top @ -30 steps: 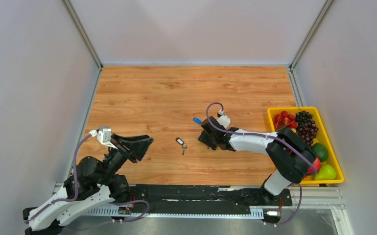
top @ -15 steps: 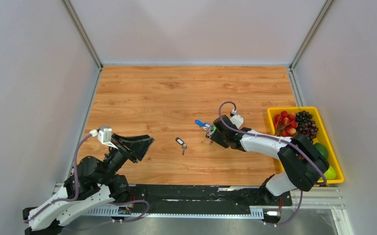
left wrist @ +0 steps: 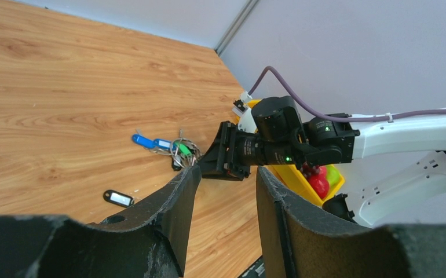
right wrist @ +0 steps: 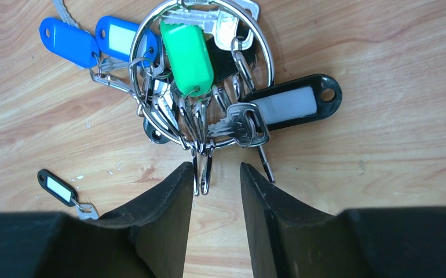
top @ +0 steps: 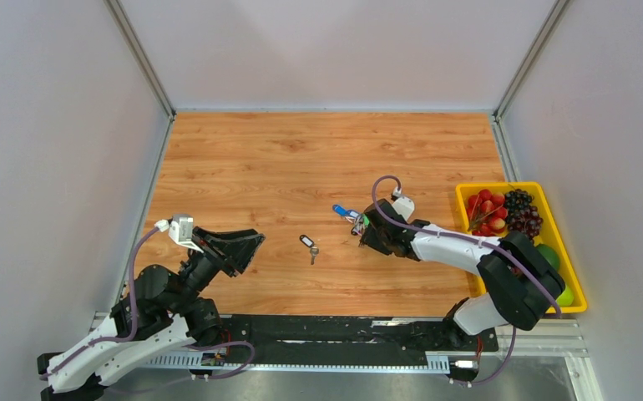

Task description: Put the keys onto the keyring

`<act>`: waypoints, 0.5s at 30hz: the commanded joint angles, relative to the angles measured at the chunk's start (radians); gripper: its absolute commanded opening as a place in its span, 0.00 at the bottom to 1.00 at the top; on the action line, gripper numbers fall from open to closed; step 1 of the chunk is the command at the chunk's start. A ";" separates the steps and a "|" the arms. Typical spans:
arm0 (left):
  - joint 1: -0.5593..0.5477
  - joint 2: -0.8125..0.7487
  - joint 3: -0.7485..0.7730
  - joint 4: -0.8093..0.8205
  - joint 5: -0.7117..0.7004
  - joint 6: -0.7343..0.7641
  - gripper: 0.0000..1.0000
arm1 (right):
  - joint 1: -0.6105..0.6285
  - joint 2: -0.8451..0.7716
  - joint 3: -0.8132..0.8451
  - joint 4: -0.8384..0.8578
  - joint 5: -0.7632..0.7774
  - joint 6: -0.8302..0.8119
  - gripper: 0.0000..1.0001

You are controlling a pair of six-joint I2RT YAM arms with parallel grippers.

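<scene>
The left arm (top: 118,351) and right arm (top: 443,241) are wearing white shells over black joints. A purple cable (top: 382,185) is looping along each wrist, a green light (left wrist: 288,158) is glowing on the right one, and the pincer fingers (right wrist: 157,214) are showing matte black, rough-edged wedges.

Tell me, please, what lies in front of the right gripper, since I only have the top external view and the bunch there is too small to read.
Observer: The right wrist view shows the keyring carrying a green tag, two blue tags and a black tag.
Operator: Is the right gripper gripping it?
Observer: No. The right gripper is open, its fingertips just short of the keyring, with two metal clasp ends reaching into the gap.
Operator: And the left gripper?
Observer: The left wrist view shows the left gripper open and empty, pointing toward the keyring.
</scene>
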 commanded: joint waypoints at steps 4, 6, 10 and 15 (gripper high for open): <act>0.002 0.009 0.021 0.030 0.016 0.015 0.51 | 0.015 -0.005 -0.001 -0.034 -0.028 -0.005 0.38; 0.002 0.006 0.022 0.025 0.015 0.013 0.51 | 0.016 -0.013 -0.012 -0.034 -0.022 0.002 0.34; 0.002 0.005 0.020 0.025 0.014 0.012 0.51 | 0.018 -0.048 -0.040 -0.026 -0.007 0.015 0.33; 0.002 0.011 0.018 0.032 0.019 0.011 0.51 | 0.018 -0.055 -0.046 -0.021 -0.005 0.017 0.32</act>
